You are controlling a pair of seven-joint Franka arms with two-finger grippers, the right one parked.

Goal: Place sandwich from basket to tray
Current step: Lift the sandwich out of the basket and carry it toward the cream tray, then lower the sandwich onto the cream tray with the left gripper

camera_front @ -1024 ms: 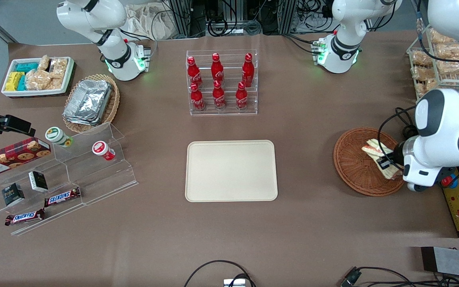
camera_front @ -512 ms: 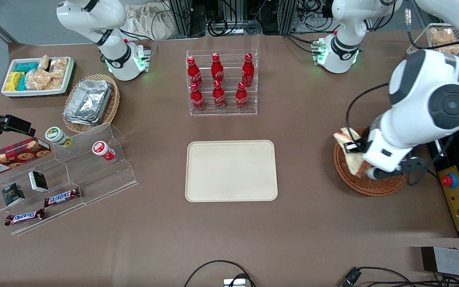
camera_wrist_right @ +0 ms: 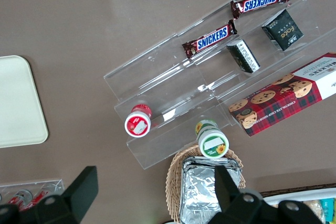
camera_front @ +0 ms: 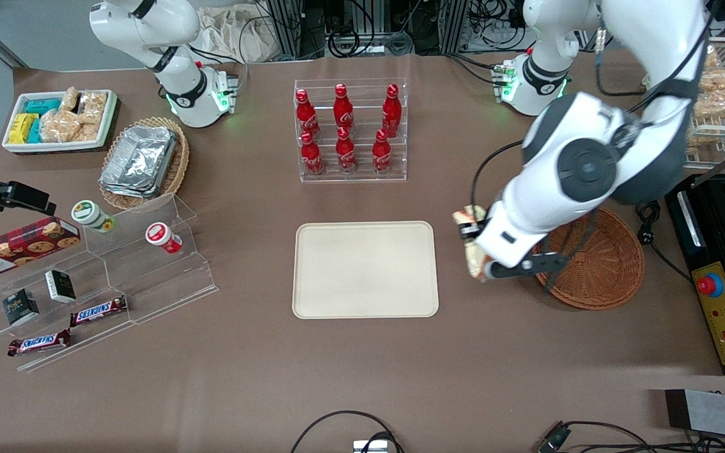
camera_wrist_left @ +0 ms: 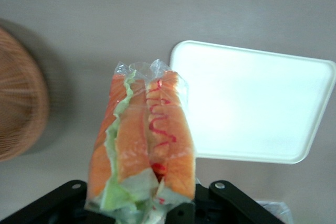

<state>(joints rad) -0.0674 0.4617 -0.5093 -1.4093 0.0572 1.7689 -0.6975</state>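
My left gripper (camera_front: 471, 246) is shut on the sandwich (camera_front: 468, 221), a plastic-wrapped white-bread half with orange and green filling, and holds it in the air between the basket and the tray. In the left wrist view the sandwich (camera_wrist_left: 140, 140) stands up from the gripper (camera_wrist_left: 149, 211), cut edge showing. The reddish-brown wicker basket (camera_front: 608, 270) lies partly under my arm and shows nothing in it; it also shows in the left wrist view (camera_wrist_left: 18, 108). The cream-beige tray (camera_front: 365, 269) lies bare at the table's middle and shows in the left wrist view (camera_wrist_left: 252, 103).
A clear rack of red cola bottles (camera_front: 350, 129) stands farther from the front camera than the tray. A clear stepped shelf (camera_front: 104, 277) with snacks, a tan basket of foil containers (camera_front: 142, 160) and a white snack bin (camera_front: 60, 119) lie toward the parked arm's end. A black control box (camera_front: 724, 314) sits beside the basket.
My gripper has lifted the sandwich out of the basket and carried it sideways toward the tray. The basket now shows nothing in it.
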